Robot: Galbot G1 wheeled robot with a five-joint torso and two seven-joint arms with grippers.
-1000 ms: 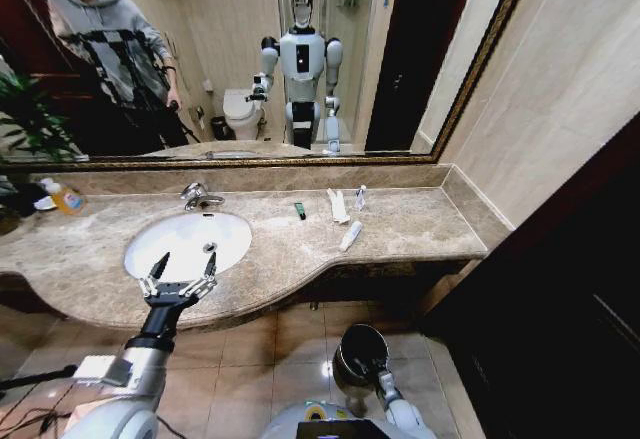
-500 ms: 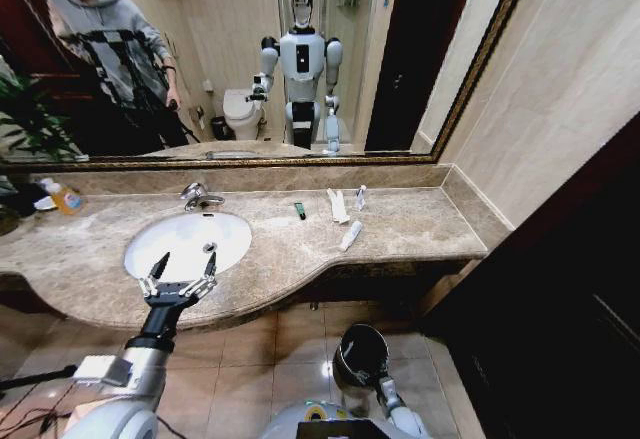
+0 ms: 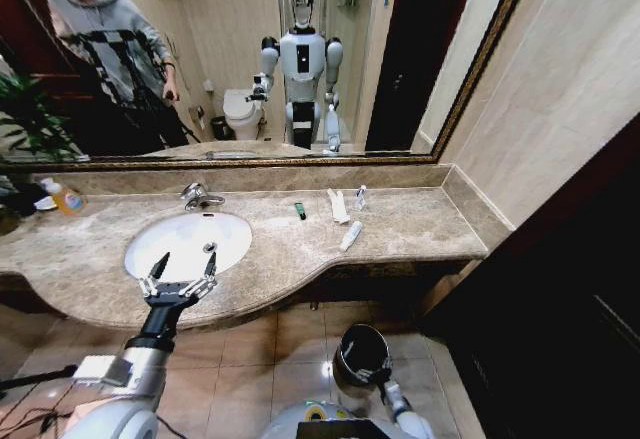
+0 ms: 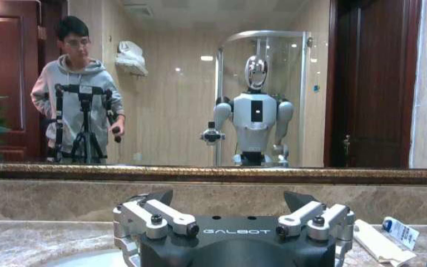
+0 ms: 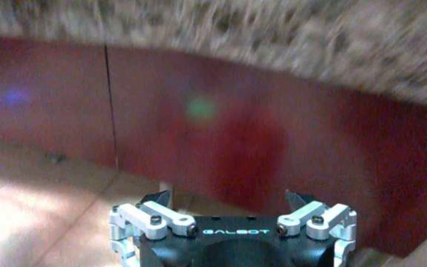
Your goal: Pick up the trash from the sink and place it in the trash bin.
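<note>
Nearest you, low by the floor, your right gripper [image 3: 382, 374] is rising out of the trash bin [image 3: 357, 353] over its near rim, facing the dark red cabinet front [image 5: 198, 133] under the counter overhang; in its wrist view the fingers are spread wide with nothing between them. That low station makes sense as the drop-off point, since the bin stands on the tiled floor in front of the cabinet.

Next out, your left gripper [image 3: 180, 277] hovers over the near rim of the sink [image 3: 165, 231], fingers spread wide and empty, aimed at the back wall. It reads as a ready pose for reaching, not a grasp.

Farther along the counter [image 3: 420, 224], well to the right of the basin, lies the trash. The closest piece is a white tube [image 3: 350, 236], its long axis slanting from near-left to far-right. Behind it a white wrapper [image 3: 337, 205] runs nearly front to back. Beside that, a small clear sachet [image 3: 360, 197] points toward the mirror [image 3: 420, 49], and a dark green packet [image 3: 300, 210] lies left of the wrapper, also front to back. I judge one piece has likely just been put in the bin
</note>
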